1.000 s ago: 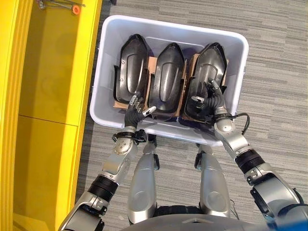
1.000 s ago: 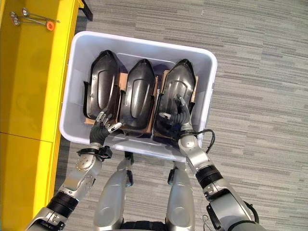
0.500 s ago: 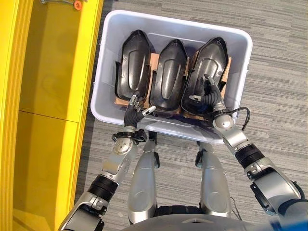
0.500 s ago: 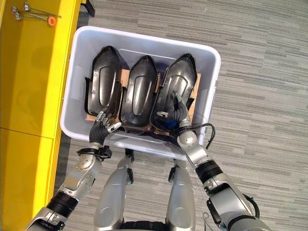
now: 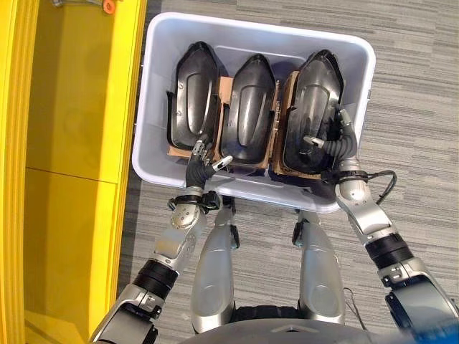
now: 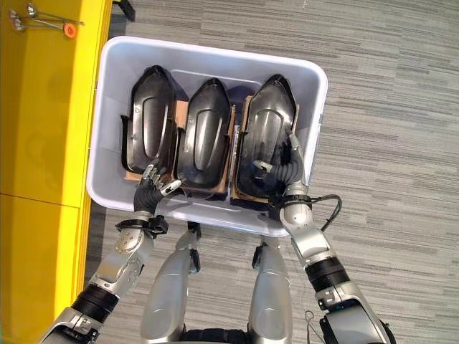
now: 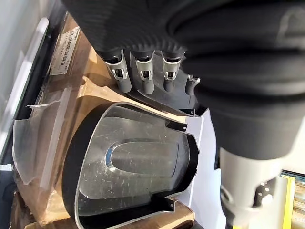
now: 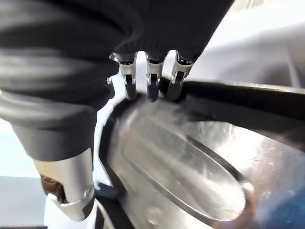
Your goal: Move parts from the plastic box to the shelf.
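Because the three black parts sit packed tight side by side in the plastic box (image 5: 154,93), the part by the right hand (image 5: 331,141) could jam or drag its neighbour up when pulled. That part (image 5: 310,107) is under the right hand, whose fingers are spread open at its outer edge. The left hand (image 5: 201,160) hangs relaxed and spread, just over the near end of the left part (image 5: 192,89).

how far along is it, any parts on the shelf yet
None moved yet: all three black parts sit in the plastic box. The right hand is on the rightmost part's edge, grip unclear; the left hand hovers open near the leftmost. The yellow shelf holds no parts.
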### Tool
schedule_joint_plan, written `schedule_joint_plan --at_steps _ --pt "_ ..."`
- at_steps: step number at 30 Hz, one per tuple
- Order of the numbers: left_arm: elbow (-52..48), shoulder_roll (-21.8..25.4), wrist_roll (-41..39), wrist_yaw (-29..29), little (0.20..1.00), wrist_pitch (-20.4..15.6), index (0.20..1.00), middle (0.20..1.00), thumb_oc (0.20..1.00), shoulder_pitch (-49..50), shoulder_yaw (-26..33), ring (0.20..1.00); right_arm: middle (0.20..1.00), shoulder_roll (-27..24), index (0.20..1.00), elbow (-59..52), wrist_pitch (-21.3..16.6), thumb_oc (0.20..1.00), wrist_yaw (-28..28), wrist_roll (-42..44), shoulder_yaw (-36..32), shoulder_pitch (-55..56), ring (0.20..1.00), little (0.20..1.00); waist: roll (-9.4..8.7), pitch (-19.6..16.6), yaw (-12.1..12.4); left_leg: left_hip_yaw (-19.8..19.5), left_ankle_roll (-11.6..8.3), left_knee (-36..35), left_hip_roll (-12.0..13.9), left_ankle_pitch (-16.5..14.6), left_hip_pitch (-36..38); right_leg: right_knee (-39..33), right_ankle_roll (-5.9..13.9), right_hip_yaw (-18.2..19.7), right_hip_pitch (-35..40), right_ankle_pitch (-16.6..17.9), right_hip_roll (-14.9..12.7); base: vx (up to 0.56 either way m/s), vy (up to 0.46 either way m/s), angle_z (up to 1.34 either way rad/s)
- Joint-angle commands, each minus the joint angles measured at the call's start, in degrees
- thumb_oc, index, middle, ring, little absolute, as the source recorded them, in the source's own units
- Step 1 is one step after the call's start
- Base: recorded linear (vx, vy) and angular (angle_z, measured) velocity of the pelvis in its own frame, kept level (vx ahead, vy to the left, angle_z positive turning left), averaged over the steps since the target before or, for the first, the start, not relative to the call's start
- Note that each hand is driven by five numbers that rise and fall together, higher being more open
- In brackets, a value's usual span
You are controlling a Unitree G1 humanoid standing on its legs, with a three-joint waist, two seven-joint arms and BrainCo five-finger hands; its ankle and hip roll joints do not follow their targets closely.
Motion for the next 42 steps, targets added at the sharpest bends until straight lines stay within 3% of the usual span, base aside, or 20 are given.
schedule_joint_plan --at_steps 1,8,13,42 --pt "-4.6 2.0 2.4 0.9 1.0 -2.6 1.0 1.0 1.0 1.9 2.6 1.0 1.0 -1.0 1.0 -6.6 -4.9 1.0 -3.0 -2.7 -3.0 1.4 1.0 1.0 -3.05 -1.2 -0.7 -0.7 -2.24 6.3 3.4 -3.8 -1.6 4.9 4.59 -0.4 0.9 -3.8 -5.9 0.0 0.002 -0.04" --pt "-5.5 2.6 3.0 1.4 1.0 -2.3 1.0 1.0 1.0 2.6 2.5 1.0 1.0 -0.6 1.0 -11.2 -6.4 1.0 -3.3 -2.3 -2.7 4.1 1.0 1.0 -3.46 -1.2 -1.4 -0.4 -2.36 6.6 3.6 -3.9 -1.7 5.0 4.59 -0.1 0.8 -3.9 -5.6 0.0 -0.003 -0.03" --pt "-5.4 2.5 2.5 1.6 1.0 -2.4 1.0 1.0 1.0 2.8 2.4 1.0 1.0 0.5 1.0 -11.2 -7.6 1.0 -2.0 2.5 -1.4 4.7 1.0 1.0 -3.5 -1.2 -1.7 -0.2 -2.35 6.7 3.6 -3.9 -1.9 5.0 4.6 -0.1 0.7 -3.7 -5.7 0.0 0.0 0.0" --pt "-5.4 2.4 1.8 2.2 1.0 -2.5 1.0 1.0 1.0 3.2 1.8 1.0 1.0 1.4 1.0 -5.9 -6.3 1.0 -2.6 4.5 1.9 1.9 1.0 1.0 -3.02 -1.2 -1.0 -0.4 -2.18 6.8 3.3 -3.7 -3.2 5.2 4.41 -0.1 -0.2 -3.6 -5.8 0.0 0.0 0.0"
